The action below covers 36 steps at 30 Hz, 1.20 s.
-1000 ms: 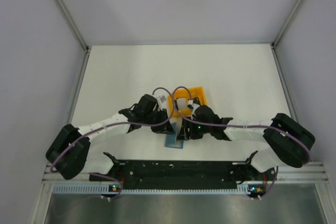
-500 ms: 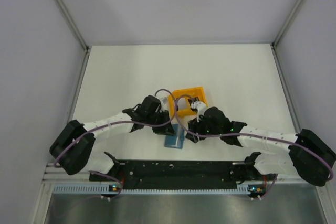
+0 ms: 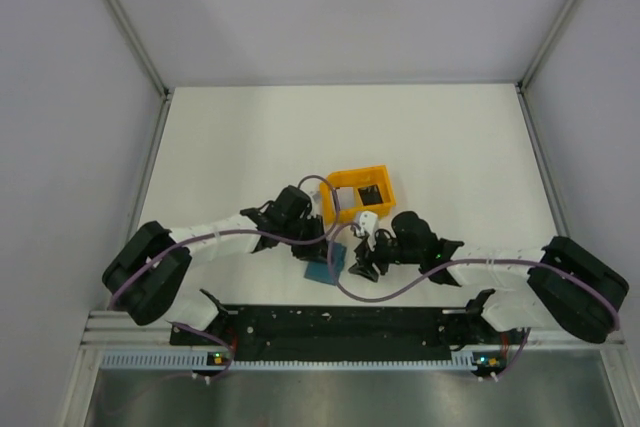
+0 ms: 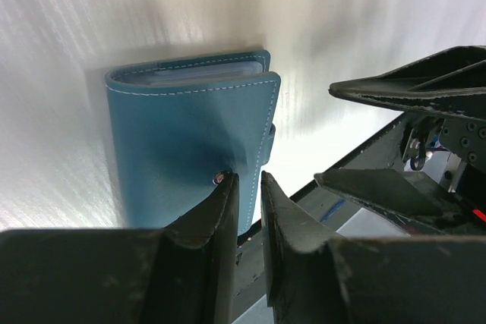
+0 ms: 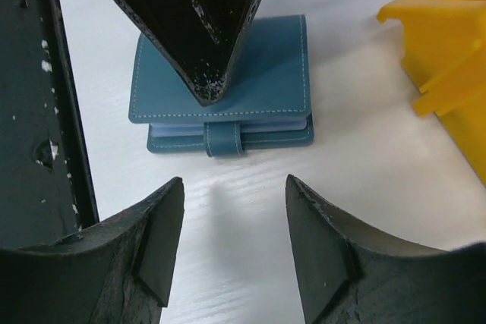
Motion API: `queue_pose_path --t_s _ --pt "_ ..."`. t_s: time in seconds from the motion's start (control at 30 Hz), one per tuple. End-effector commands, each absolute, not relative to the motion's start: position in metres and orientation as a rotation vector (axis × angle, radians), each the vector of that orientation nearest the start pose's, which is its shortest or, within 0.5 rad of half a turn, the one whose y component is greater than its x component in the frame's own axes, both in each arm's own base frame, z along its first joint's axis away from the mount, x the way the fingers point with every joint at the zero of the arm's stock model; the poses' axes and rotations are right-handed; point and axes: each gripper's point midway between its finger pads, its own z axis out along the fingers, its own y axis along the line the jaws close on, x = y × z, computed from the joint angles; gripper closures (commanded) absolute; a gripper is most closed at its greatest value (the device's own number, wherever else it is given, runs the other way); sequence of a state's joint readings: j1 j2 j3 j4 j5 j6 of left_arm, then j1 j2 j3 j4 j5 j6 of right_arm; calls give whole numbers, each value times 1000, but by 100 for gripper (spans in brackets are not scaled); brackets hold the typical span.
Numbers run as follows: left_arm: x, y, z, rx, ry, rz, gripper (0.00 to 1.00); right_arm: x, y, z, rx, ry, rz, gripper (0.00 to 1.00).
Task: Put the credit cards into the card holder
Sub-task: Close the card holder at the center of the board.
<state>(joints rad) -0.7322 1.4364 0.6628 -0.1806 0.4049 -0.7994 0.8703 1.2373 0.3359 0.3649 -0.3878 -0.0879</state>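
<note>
One closed teal card holder (image 4: pixel 182 127) flat on the tabletop (image 3: pixel 250 137), left jaws nearly closed and empty, tips at its cover, right jaws open, empty, orange tray (image 5: pixel 444 43) beside.

We see a white table (image 3: pixel 250 137) shut in on three sides by plain pale grey walls (image 3: pixel 60 97), with aluminium posts (image 3: pixel 122 22) rising at its back corners. Along the near edge runs a slotted pale strip (image 3: pixel 340 358) above a dull steel sheet (image 3: pixel 340 397); the light is soft and even.
</note>
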Motion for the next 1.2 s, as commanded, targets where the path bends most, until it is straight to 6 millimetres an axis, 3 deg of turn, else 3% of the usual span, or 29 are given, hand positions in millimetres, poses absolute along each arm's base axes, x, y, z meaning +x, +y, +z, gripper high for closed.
queue_pose_path --t_s 0.0,0.3,0.7,0.93,1.03,1.17 --pt "166 -273 43 89 2783 -992 78 160 311 69 -1323 1631 890 45" --pt "168 -273 45 86 2764 -986 78 156 333 72 -1353 1528 848 43" --pt "169 -274 47 77 2757 -994 79 173 334 43 -1309 1643 736 48" --pt "168 -276 48 87 2756 -1003 79 163 344 35 -1342 1631 765 51" --pt "169 -276 48 81 2756 -1008 79 162 349 31 -1365 1633 766 58" --pt "170 -273 47 76 2754 -990 79 166 347 21 -1386 1683 725 82"
